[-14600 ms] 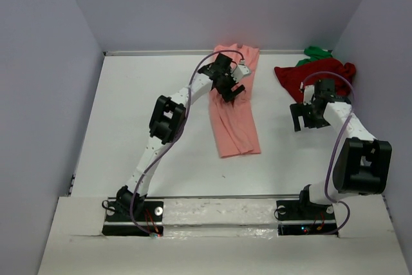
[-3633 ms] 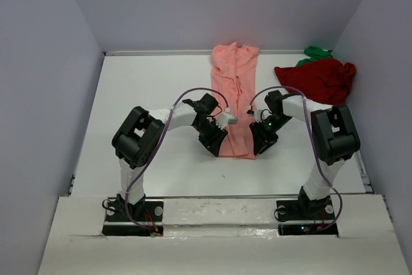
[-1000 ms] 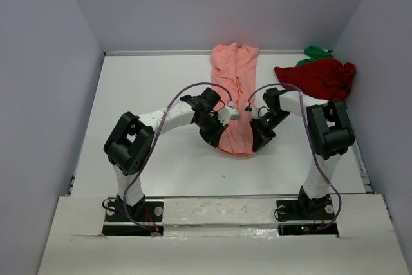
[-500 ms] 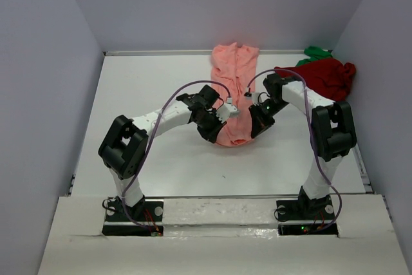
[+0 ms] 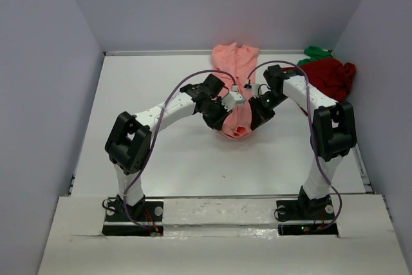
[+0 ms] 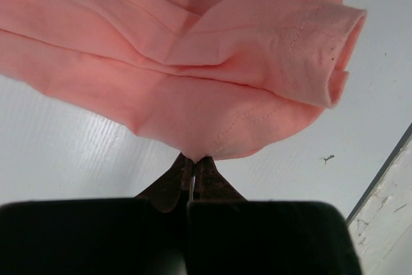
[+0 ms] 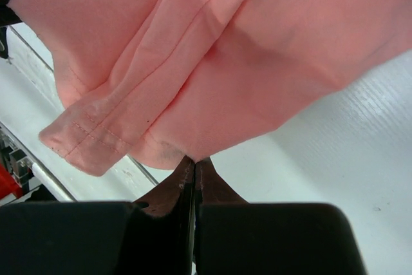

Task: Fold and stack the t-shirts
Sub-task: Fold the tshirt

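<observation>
1. The salmon-pink t-shirt (image 5: 235,62) lies as a long, narrow strip in the middle of the white surface (image 5: 148,101). Its far end is flat near the back wall, and its near end is gathered up between the two grippers.
2. The left gripper (image 5: 222,113) is clamped on the near hem at the strip's left side. In the left wrist view its fingers (image 6: 172,186) meet with no gap, and a pinch of pink cloth is caught at their tips.
3. The right gripper (image 5: 257,115) is clamped the same way on the hem's right side. In the right wrist view its fingers (image 7: 168,192) are pressed together on a stitched fold.
4. Between the two grips the cloth sags in a rounded bulge toward the near edge. The hem there is rolled over on itself.
5. Both grippers and their wrist links cover the sides of the strip's middle in the top view, so only its centre shows there.
6. A dark red t-shirt (image 5: 329,76) lies crumpled at the far right, close to the right wall. The right arm's upper link and purple cable (image 5: 291,69) cross in front of its left edge.
7. A bright green t-shirt (image 5: 315,51) shows as a small crumple just behind the red one, touching it.
8. Lavender walls (image 5: 45,94) close in the left, back and right sides.
</observation>
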`<action>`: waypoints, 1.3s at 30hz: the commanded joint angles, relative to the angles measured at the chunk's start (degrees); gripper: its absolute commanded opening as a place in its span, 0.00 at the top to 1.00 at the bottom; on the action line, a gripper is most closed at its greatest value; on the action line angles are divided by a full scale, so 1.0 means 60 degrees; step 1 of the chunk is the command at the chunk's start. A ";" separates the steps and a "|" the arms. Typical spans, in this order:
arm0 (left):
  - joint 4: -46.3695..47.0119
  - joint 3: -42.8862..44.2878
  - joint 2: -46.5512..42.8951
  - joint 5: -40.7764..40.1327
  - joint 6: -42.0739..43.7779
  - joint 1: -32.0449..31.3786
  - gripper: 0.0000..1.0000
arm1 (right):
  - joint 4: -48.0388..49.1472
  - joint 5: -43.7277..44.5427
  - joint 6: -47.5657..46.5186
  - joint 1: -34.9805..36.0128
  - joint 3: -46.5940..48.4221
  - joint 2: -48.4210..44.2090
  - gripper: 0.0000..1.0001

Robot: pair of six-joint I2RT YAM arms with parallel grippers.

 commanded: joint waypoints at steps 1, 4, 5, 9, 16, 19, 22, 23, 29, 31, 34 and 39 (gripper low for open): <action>-0.0182 0.0745 0.0065 -0.0281 -0.0047 0.0072 1.00 | -0.0116 0.0277 -0.0083 -0.0070 0.0527 -0.0060 1.00; -0.0211 0.0950 0.0124 -0.0399 -0.0076 0.0130 1.00 | 0.0030 0.0526 -0.0010 -0.0070 0.0644 -0.0134 1.00; -0.0226 0.0994 0.0138 -0.0413 -0.0091 0.0145 1.00 | 0.0074 0.0570 0.0019 -0.0070 0.0702 -0.0148 1.00; -0.0167 0.1141 0.0095 -0.0705 -0.0179 0.0276 1.00 | 0.0410 0.0979 0.0195 -0.0070 0.0791 -0.0265 1.00; 0.0067 0.1346 0.0007 -0.1087 -0.0442 0.0672 1.00 | 0.0909 0.1391 0.0444 -0.0070 0.0981 -0.0427 1.00; 0.0082 0.1448 0.0065 -0.1146 -0.0487 0.0803 1.00 | 0.1041 0.1523 0.0532 -0.0070 0.1113 -0.0368 1.00; 0.0155 0.1522 0.0065 -0.1219 -0.0516 0.0892 1.00 | 0.1143 0.1581 0.0605 -0.0070 0.1318 -0.0281 1.00; 0.0170 0.1522 0.0094 -0.1234 -0.0516 0.0892 1.00 | 0.1202 0.1654 0.0635 -0.0070 0.1434 -0.0222 1.00; 0.0345 0.1609 0.0415 -0.1088 -0.0662 0.0906 1.00 | 0.1275 0.1904 0.0664 -0.0070 0.1976 0.0246 1.00; 0.0316 0.1770 0.0562 -0.1058 -0.0706 0.0921 1.00 | 0.1290 0.1918 0.0664 -0.0070 0.2152 0.0465 1.00; 0.0345 0.1888 0.0739 -0.1058 -0.0677 0.0921 1.00 | 0.1290 0.1904 0.0650 -0.0070 0.2460 0.0671 1.00; 0.0609 0.2151 0.0943 -0.1394 -0.0692 0.0936 1.00 | 0.1436 0.2137 0.0664 -0.0070 0.2783 0.1066 1.00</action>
